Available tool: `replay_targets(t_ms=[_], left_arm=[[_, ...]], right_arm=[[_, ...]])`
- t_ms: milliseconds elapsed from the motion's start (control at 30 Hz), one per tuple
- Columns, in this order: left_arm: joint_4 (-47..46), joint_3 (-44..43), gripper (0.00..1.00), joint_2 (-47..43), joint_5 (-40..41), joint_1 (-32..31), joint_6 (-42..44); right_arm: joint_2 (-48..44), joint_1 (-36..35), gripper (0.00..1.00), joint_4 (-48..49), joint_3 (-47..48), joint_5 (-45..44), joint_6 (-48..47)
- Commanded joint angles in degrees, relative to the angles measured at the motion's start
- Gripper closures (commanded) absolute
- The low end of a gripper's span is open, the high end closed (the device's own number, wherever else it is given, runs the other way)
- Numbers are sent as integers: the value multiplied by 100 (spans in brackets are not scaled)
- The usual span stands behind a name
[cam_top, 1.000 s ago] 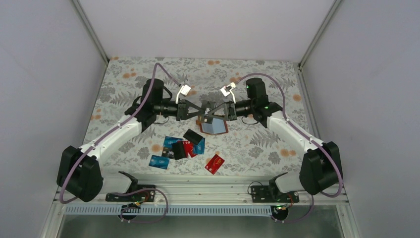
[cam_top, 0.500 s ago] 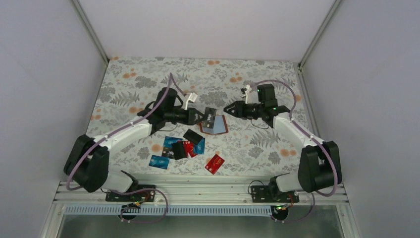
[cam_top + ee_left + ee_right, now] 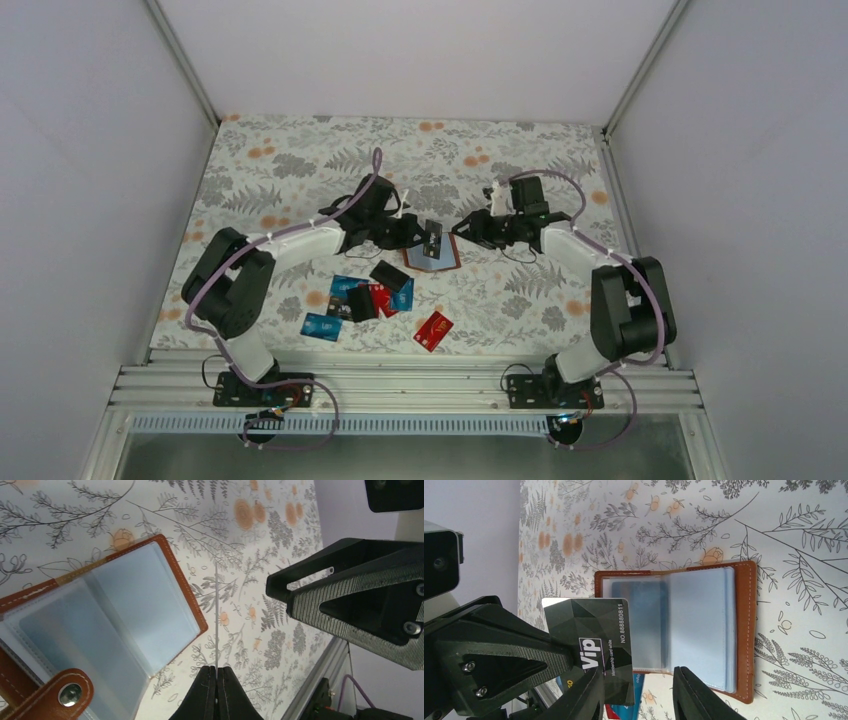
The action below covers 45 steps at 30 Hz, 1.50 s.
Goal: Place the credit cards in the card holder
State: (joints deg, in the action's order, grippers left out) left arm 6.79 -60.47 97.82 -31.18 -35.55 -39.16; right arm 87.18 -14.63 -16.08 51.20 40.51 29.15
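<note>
**A:** Since a second ago the right gripper (image 3: 462,227) has let go of the black Vip card (image 3: 589,630). Both grippers pinched it then, and now only the left gripper (image 3: 216,670) has it.

**B:** How does the left one hold it?

**A:** Its jaws are pressed together on one long edge. In its own wrist view the card is edge-on, a thin line running straight out from the fingertips.

**B:** And the right one?

**A:** Its fingers stand apart with nothing between them. It faces the card's far edge, just beside it but not touching.

**B:** Where is the card holder (image 3: 744,630)?

**A:** It lies open on the floral cloth (image 3: 270,170), directly under the held card and between the two grippers. The clear sleeves face up, and the snap strap (image 3: 70,695) is folded out at one side.

**B:** What about the other cards?

**A:** The loose cards (image 3: 375,292) lie in a heap behind the left gripper, towards the arm bases. A blue card (image 3: 322,326) lies just off that heap, and a red card (image 3: 433,329) lies apart from it.
</note>
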Motion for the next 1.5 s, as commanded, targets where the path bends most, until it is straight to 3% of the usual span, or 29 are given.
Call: replay_targets(t_ms=[0,700,1467], left_arm=[[241,-274,98,261,282,-22,-154],[43,132,98,553,415,78,-197],[217,434,98,579,417,227,-370]], right_arm=[[382,-3,64,283,146,261,-37],[1978,-200,72,511,592,381,-334],[2126,-201,76,622,103,71,-309]])
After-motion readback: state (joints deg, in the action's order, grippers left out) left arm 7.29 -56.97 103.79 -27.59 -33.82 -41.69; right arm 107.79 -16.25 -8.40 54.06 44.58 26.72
